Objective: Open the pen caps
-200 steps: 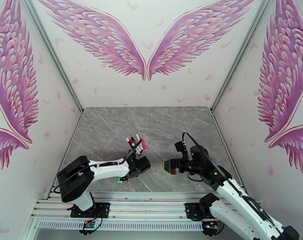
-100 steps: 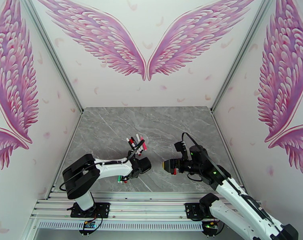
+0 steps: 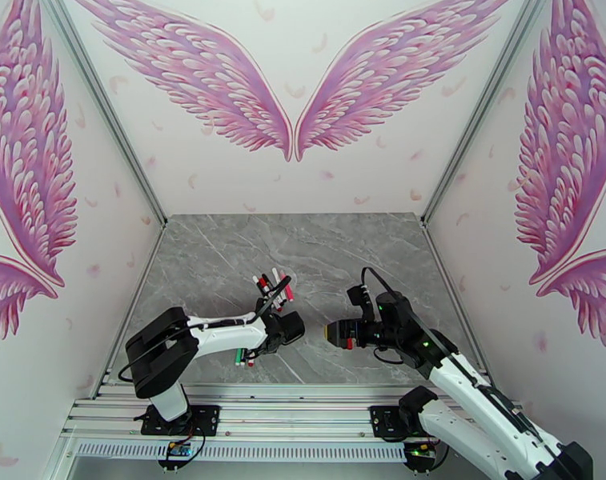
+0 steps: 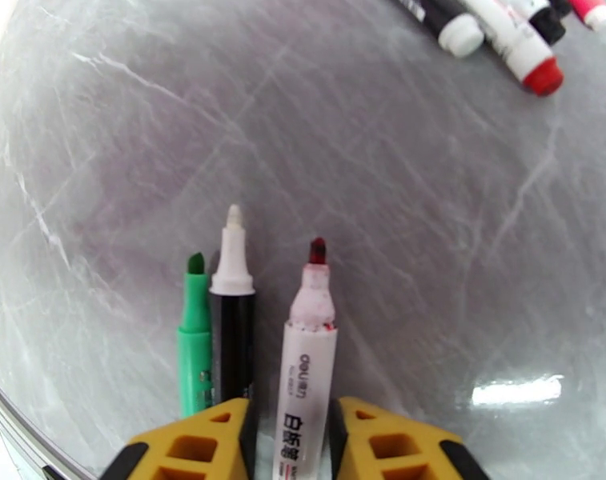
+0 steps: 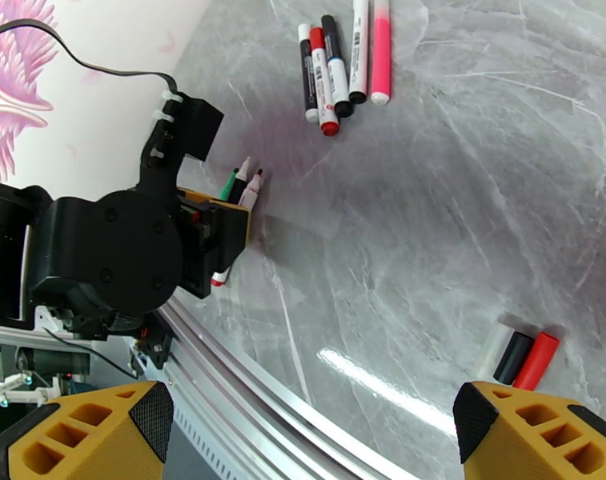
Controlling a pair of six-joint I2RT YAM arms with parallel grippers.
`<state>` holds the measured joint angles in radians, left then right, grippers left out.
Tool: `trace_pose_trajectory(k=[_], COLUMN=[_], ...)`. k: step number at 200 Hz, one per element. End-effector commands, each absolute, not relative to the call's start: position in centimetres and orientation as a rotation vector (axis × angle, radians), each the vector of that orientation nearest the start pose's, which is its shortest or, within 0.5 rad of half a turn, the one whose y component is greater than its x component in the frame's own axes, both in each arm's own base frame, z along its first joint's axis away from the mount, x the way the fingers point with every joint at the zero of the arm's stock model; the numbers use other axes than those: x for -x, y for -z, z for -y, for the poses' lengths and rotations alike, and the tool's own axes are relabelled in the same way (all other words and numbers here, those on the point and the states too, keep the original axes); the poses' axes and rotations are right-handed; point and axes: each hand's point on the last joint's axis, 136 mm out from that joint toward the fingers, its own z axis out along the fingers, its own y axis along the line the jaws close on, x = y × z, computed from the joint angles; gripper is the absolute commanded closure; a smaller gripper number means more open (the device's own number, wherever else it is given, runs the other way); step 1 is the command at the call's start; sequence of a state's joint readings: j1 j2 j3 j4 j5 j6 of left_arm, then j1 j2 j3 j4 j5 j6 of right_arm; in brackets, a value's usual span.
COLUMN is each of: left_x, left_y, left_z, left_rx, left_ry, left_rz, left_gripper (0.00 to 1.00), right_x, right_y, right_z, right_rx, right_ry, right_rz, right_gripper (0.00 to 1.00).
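Close to the near edge of the table [image 3: 214, 258], left of its middle, we see the left gripper [image 4: 290, 410] low over three uncapped pens. They lie side by side with their tips toward the far edge. The jaws stand a little apart astride the red pen [image 4: 307, 362]. One finger [image 4: 347, 418] sits right against its white barrel and a thin gap shows on the other side, so nothing is pinched. The black pen [image 4: 234, 338] lies just beside it and touches the green pen [image 4: 194, 346]; both are outside the jaws.

Also toward the near edge, right of the middle, the right gripper [image 5: 312, 398] hangs above the table. Its jaws are spread wide with nothing between them. Three loose caps [image 5: 515, 355], whitish, black and red, lie on the table beside it, side by side and touching.

Farther out, about the table's middle and a little toward the left edge, we find the capped pens [image 5: 343, 62]. They are bunched in a rough row, nearly parallel, with red, black, white and pink ends.
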<state>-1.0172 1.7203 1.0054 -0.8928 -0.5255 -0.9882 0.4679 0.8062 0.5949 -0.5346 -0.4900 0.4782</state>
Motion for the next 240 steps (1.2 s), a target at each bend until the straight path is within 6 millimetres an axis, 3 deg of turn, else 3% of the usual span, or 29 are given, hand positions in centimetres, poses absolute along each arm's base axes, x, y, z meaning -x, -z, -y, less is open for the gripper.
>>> trace_pose_trajectory(k=[1, 31, 57, 105, 174, 240], left_x=[-22.7, -23.2, -24.7, -28.3, -33.4, -36.8], left_y=[-7.0, -8.4, -9.5, -11.2, -9.5, -7.2], left_z=[18.8, 19.0, 20.0, 17.5, 18.2, 19.9], left_rx=[-0.03, -0.016, 0.078, 0.297, 0.42, 0.408], left_ry=[-0.408, -0.311, -0.03, 0.175, 0.365, 0.348], left_rz=[-2.63, -2.629, -2.626, -2.575, -2.586, -2.595], left_gripper=[0.67, 0.67, 0.63, 0.53, 0.58, 0.6], right_x=[-19.1, -19.4, -19.8, -20.7, -20.2, -19.9], right_y=[-15.7, -16.1, -16.6, -17.6, -18.1, -19.0], right_z=[-18.6, -18.3, -18.2, -17.3, -17.0, -16.2], right_rx=[0.242, 0.225, 0.196, 0.089, 0.159, 0.149], right_ry=[-1.007, -0.979, -0.971, -0.946, -0.921, -0.893], right_rz=[-2.44, -2.438, -2.416, -2.365, -2.321, -2.285], right_gripper=[0.01, 0.01, 0.01, 0.01, 0.01, 0.01])
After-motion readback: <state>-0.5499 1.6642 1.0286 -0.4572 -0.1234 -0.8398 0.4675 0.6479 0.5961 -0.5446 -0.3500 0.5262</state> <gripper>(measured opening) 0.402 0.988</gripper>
